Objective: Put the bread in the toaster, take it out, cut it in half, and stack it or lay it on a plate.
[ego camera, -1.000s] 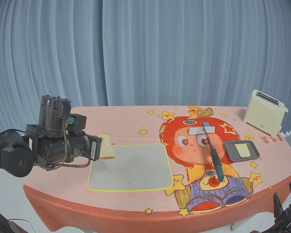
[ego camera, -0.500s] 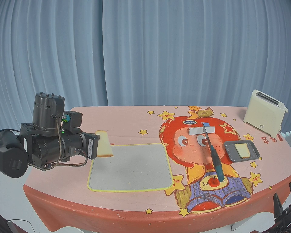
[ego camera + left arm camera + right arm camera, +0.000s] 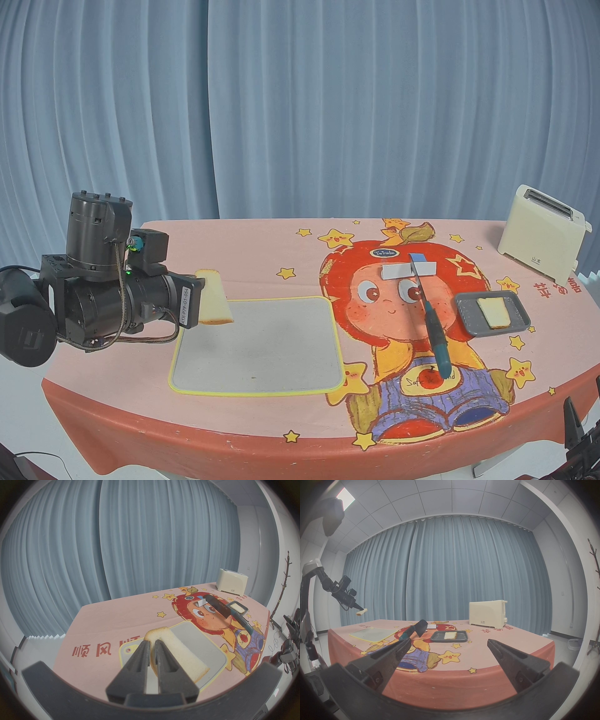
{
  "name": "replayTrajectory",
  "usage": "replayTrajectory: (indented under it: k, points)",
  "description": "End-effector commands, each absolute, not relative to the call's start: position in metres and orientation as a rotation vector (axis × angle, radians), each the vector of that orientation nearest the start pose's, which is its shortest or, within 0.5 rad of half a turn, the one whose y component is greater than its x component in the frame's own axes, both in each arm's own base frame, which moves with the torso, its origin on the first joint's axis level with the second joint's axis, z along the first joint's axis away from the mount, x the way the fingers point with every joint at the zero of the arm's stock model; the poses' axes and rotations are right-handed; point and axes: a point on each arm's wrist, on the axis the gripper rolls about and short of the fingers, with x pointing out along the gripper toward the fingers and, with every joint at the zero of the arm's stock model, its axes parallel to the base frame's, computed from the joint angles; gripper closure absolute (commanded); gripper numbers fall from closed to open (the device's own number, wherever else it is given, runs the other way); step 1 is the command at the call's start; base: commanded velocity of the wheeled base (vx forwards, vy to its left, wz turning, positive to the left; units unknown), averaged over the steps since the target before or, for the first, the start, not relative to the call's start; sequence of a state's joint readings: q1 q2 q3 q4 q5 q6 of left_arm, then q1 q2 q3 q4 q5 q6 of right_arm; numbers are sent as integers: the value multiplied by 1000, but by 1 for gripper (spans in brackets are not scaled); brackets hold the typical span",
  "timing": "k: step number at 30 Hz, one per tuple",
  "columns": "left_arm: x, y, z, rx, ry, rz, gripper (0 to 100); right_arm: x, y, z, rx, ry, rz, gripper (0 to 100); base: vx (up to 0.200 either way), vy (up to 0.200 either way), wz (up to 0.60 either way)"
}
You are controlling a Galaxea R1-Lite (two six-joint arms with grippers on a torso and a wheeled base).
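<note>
My left gripper (image 3: 203,306) is shut on a slice of white bread (image 3: 214,305), held on edge in the air over the left end of the grey cutting mat (image 3: 256,350). In the left wrist view the fingers (image 3: 144,655) pinch the bread (image 3: 179,653) at its crust. The cream toaster (image 3: 542,232) stands at the table's far right. A grey plate (image 3: 465,312) in front of it holds a piece of bread (image 3: 494,311). My right gripper (image 3: 449,642) hangs open off the table's near right edge, facing the plate (image 3: 437,637) and toaster (image 3: 487,613).
A teal-handled knife (image 3: 431,319) lies on the cartoon tablecloth between mat and plate, its blade resting on a small white block (image 3: 400,270). Blue curtains close off the back. The far left part of the table is bare cloth.
The left arm drew back a little to the left with the bread still gripped. The head view then shifted, sliding the whole table leftward in the picture.
</note>
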State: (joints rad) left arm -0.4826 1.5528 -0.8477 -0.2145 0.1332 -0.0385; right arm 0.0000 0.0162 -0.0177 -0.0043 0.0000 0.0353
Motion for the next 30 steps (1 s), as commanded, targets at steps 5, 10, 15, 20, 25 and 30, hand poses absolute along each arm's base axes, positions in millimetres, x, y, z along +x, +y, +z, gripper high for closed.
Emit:
replayTrajectory:
  k: [5, 10, 15, 20, 25, 30]
  points:
    - [237, -121, 195, 113, 478, -333, 100, -23, 0, 76, 35, -5, 0, 0, 0, -200, 0]
    - [236, -121, 194, 113, 479, -333, 100, -23, 0, 76, 35, -5, 0, 0, 0, -200, 0]
    - [235, -120, 196, 112, 475, -335, 100, -23, 0, 76, 35, -5, 0, 0, 0, -200, 0]
    - [233, -119, 193, 115, 484, -335, 100, -23, 0, 76, 35, -5, 0, 0, 0, -200, 0]
    - [233, -120, 194, 115, 481, -336, 100, -23, 0, 76, 35, -5, 0, 0, 0, -200, 0]
    - [233, -120, 193, 117, 482, -337, 100, -23, 0, 76, 35, -5, 0, 0, 0, -200, 0]
